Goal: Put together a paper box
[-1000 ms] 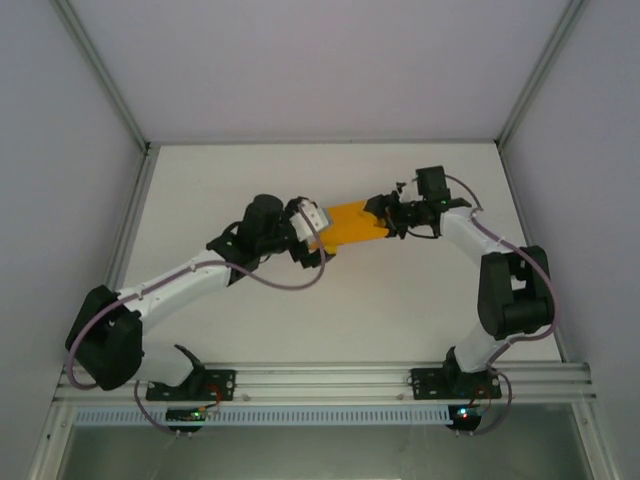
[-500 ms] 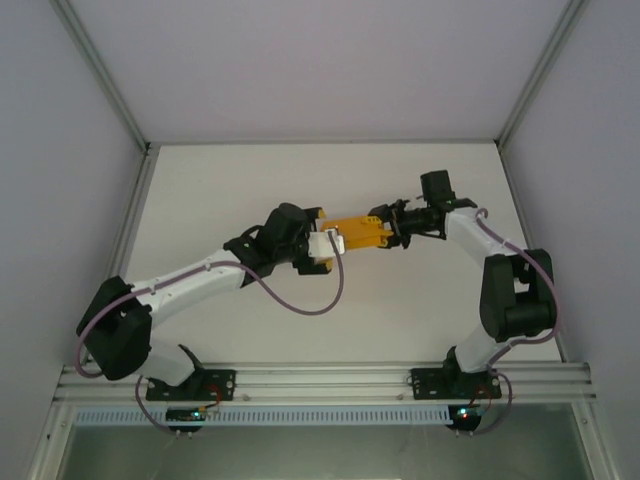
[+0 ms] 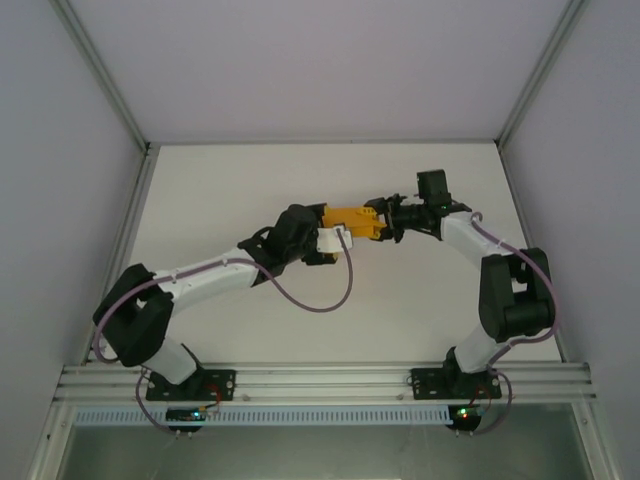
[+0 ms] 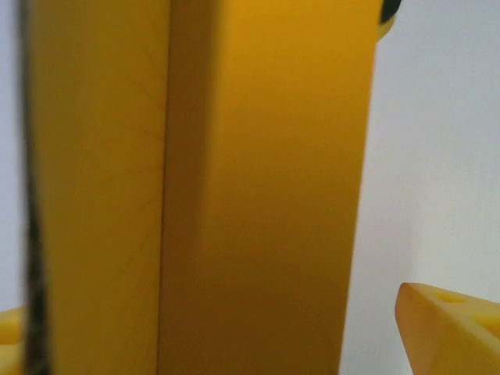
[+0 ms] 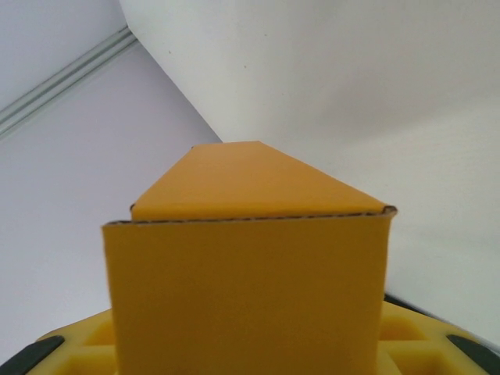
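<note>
- The left gripper (image 3: 340, 234) reaches in from the near left corner to about the middle of the bench (image 3: 220, 190), at the left end of the paper box (image 3: 352, 217).
- In the left wrist view, its fingers stand apart: one finger (image 4: 449, 332) is clear of the card.
- The paper box is orange-yellow and folded into shape. It spans the gap between the two grippers, a little toward the far edge. It does not touch the bench.
- The right gripper (image 3: 384, 220) is clamped on the box's right end, with the card seated between its yellow fingers (image 5: 78, 351).
</note>
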Action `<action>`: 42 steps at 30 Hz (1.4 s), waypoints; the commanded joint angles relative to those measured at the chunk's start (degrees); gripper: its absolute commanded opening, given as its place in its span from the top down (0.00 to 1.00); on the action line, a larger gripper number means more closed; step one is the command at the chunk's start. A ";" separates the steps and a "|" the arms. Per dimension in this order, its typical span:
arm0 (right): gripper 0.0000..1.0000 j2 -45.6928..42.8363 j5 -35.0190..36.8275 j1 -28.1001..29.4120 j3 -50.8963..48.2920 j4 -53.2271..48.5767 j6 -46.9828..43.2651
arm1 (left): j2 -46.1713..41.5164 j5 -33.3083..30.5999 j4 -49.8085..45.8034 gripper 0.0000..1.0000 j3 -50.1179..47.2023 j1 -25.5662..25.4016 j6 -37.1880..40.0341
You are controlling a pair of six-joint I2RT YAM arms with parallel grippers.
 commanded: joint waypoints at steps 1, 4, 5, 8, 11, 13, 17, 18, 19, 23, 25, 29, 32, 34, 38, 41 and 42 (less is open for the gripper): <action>0.61 0.52 -3.87 1.24 2.14 -0.36 0.63 | 1.30 -3.74 6.03 0.18 1.23 -0.64 1.09; 0.60 0.65 -5.63 0.95 2.13 -1.06 0.47 | 1.36 -5.75 8.33 0.24 0.61 -0.86 1.73; 0.59 0.61 -5.69 0.74 2.11 -1.54 0.14 | 1.12 -6.08 8.73 0.27 0.41 -0.94 1.83; 0.57 0.54 -5.81 0.33 2.37 -2.87 -1.43 | 0.03 -5.00 8.00 0.36 -0.13 -0.90 1.76; 0.54 0.52 -5.64 0.29 2.68 -3.32 -2.20 | -0.44 -4.44 7.09 0.47 -0.01 -1.03 1.56; 0.50 0.43 -5.92 0.35 3.08 -4.20 -2.83 | -0.68 -4.82 6.65 0.48 0.04 -1.02 1.65; 0.46 -0.17 -6.02 0.02 3.19 -4.64 -3.31 | -1.45 -5.44 5.67 0.52 -0.07 -1.08 2.00; 0.46 -0.36 -5.99 0.02 3.21 -4.64 -3.44 | -1.63 -5.66 5.36 0.53 -0.13 -1.09 2.09; 0.46 -0.53 -6.07 0.03 3.11 -4.61 -3.61 | -1.89 -5.80 4.98 0.54 -0.13 -1.02 2.25; 0.30 -1.29 -6.06 -0.45 3.20 -5.74 -4.77 | -3.19 -5.70 2.60 0.56 0.21 -1.01 1.32; 0.10 -2.78 -4.41 -1.47 3.18 -7.01 -6.84 | -4.07 -4.68 -1.18 0.57 0.78 -0.89 0.63; 0.01 -10.04 3.86 -6.32 2.44 -14.46 -16.21 | -5.93 -3.12 -12.77 0.62 2.66 -0.64 -3.87; 0.01 -16.97 14.22 -10.52 1.36 -16.38 -26.55 | -7.32 1.83 -22.38 0.63 3.57 0.20 -7.68; 0.01 -21.23 26.27 -11.25 1.74 -18.28 -36.26 | -7.15 6.56 -30.89 0.62 4.88 0.85 -8.61; 0.01 -27.63 39.15 -9.18 1.68 -18.35 -57.59 | -4.53 15.30 -43.83 0.64 7.92 3.15 -10.00; 0.01 -29.51 35.50 -8.51 1.19 -17.53 -69.60 | -2.21 18.34 -47.14 0.63 9.31 5.72 -12.21; 0.01 -29.79 33.76 -8.51 1.08 -17.91 -72.93 | -1.48 19.35 -48.30 0.62 9.76 6.48 -12.46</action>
